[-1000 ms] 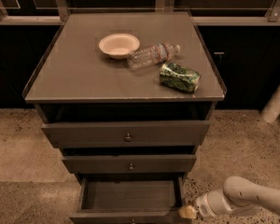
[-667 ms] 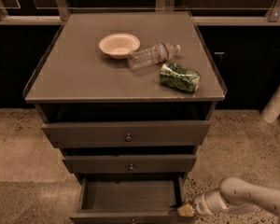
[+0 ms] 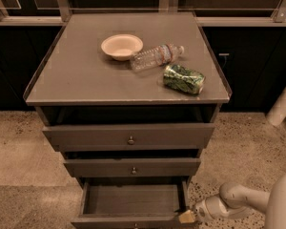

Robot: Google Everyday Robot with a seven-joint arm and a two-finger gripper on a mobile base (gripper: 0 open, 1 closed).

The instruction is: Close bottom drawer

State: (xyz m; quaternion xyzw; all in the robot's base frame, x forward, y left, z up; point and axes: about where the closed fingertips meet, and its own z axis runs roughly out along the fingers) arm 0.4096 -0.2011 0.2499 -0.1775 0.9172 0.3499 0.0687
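Observation:
The bottom drawer (image 3: pixel 132 202) of the dark grey-brown cabinet stands pulled out at the lower edge of the camera view. Its plain box interior looks empty. Its front is cut off by the frame edge and its knob barely shows. My gripper (image 3: pixel 187 217) comes in from the lower right on a white arm (image 3: pixel 238 202) and sits at the drawer's front right corner, touching or very near it. Above it are the middle drawer (image 3: pixel 132 168) and the top drawer (image 3: pixel 129 137), both pushed in further, each with a small round knob.
On the cabinet top (image 3: pixel 76 75) lie a cream bowl (image 3: pixel 121 46), a clear plastic bottle (image 3: pixel 156 57) on its side and a crushed green drink can (image 3: pixel 183 79). Speckled floor (image 3: pixel 19 147) surrounds the cabinet. Dark cabinets and a rail stand behind.
My arm and gripper have shifted slightly left toward the drawer's front right corner. The drawer stands open about as before.

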